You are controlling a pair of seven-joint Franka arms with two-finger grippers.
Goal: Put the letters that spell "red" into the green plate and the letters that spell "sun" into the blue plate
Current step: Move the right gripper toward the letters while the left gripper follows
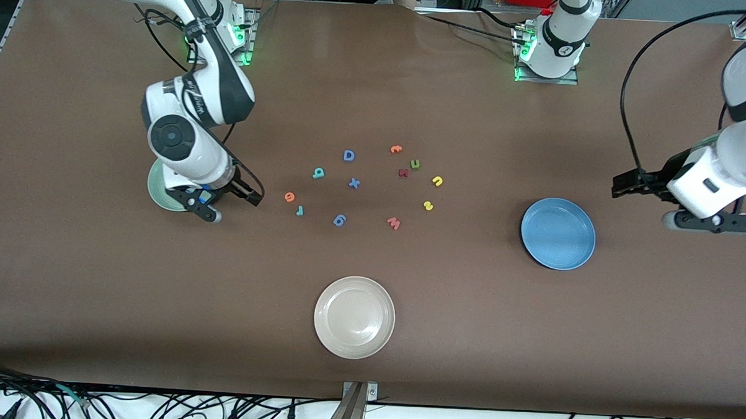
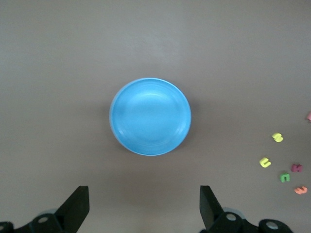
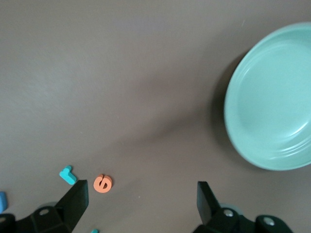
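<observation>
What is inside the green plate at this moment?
The green plate shows no letters in the right wrist view. In the front view the right arm covers most of it, and that wrist view crops its edge.

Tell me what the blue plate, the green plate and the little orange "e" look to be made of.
Blue plate: probably glazed ceramic or hard plastic; smooth, with a soft sheen and faint rings near the rim.
Green plate: likely the same, glossy, with pale highlights along its raised rim.
Orange "e": looks like foam; matte, flat-cut, thick edges, no shine.

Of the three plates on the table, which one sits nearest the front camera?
The cream-white plate: it lies lowest in the front view, while the blue plate and green plate sit farther back.
</observation>
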